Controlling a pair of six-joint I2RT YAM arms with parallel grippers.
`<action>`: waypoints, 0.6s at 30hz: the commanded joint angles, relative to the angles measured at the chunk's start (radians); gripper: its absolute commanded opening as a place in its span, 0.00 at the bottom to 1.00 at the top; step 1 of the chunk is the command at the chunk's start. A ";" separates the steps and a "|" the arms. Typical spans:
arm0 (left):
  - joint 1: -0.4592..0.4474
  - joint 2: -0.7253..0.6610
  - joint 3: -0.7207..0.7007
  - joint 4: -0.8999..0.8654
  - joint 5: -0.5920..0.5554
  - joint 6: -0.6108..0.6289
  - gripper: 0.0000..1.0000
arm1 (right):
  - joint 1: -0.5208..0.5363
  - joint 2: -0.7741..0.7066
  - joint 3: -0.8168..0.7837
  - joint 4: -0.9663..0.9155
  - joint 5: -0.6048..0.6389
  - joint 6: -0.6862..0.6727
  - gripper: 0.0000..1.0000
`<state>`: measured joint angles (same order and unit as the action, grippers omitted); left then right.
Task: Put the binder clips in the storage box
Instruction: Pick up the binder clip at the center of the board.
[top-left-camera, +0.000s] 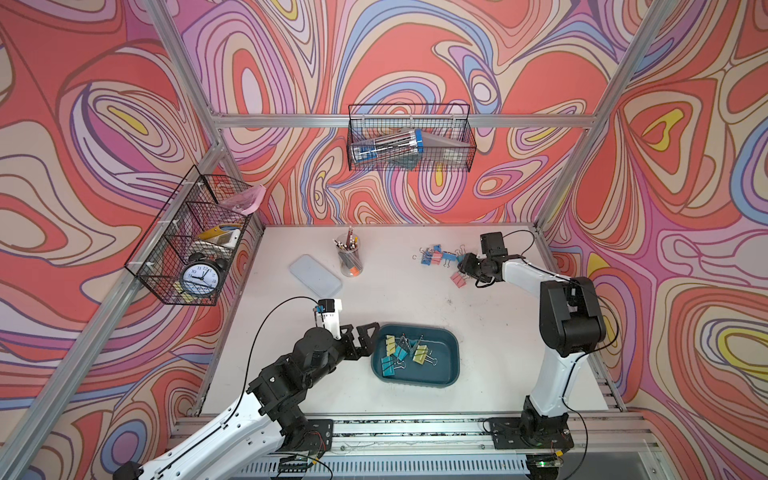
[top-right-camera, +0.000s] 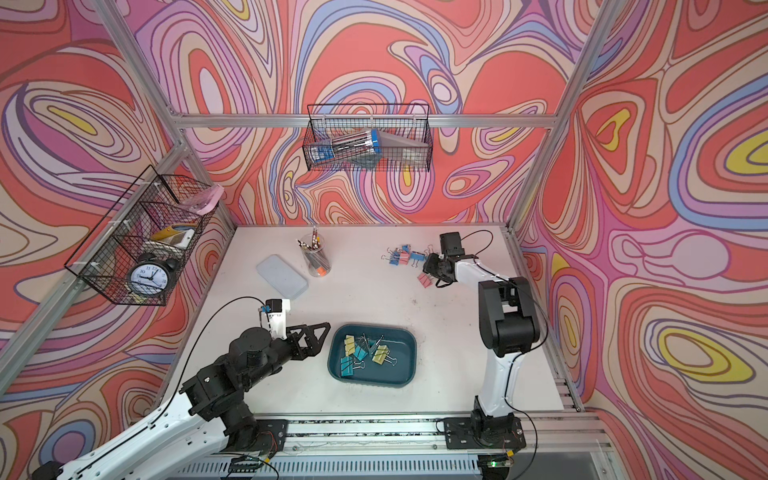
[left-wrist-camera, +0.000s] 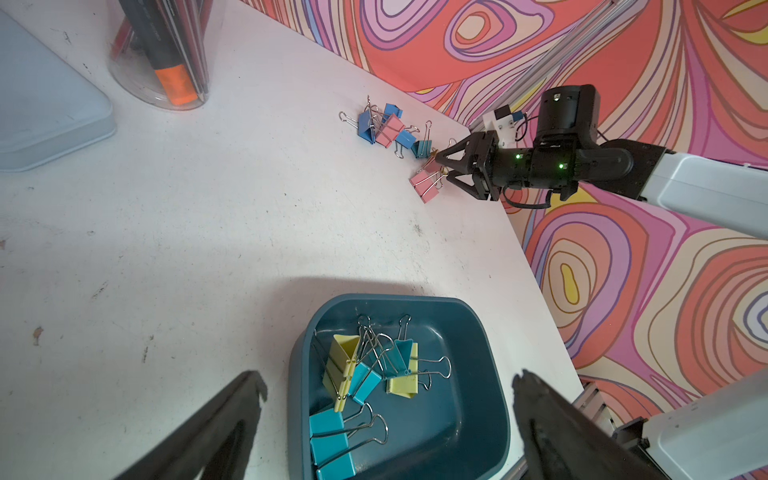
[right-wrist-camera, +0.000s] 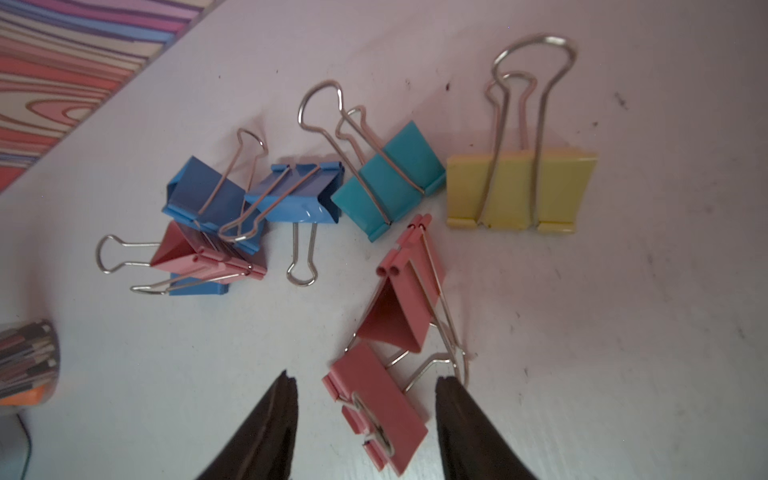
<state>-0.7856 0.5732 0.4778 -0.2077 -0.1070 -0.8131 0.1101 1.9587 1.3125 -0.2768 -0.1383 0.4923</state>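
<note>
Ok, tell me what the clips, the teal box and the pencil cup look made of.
Clips: likely painted sheet metal, glossy with folded edges; bare shiny wire handles. Box: probably moulded plastic, smooth with a soft sheen and rounded corners. Cup: clear plastic or glass; pens show through.

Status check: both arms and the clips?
Left gripper open, beside storage box. Right gripper open, straddling pink clip, not gripped yet. Box holds several clips; loose cluster on table. Path unobstructed.
</note>
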 joint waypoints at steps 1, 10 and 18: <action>0.005 -0.018 0.013 -0.037 -0.014 -0.008 0.99 | -0.007 -0.008 -0.011 0.056 -0.022 -0.012 0.45; 0.005 -0.016 0.012 -0.030 -0.016 -0.003 0.99 | -0.012 -0.042 -0.067 0.088 -0.090 -0.021 0.12; 0.005 -0.019 0.011 -0.018 -0.018 0.014 0.99 | -0.012 -0.181 -0.138 0.097 -0.163 0.013 0.00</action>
<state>-0.7856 0.5583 0.4778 -0.2256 -0.1120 -0.8185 0.1032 1.8462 1.1969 -0.1898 -0.2642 0.4900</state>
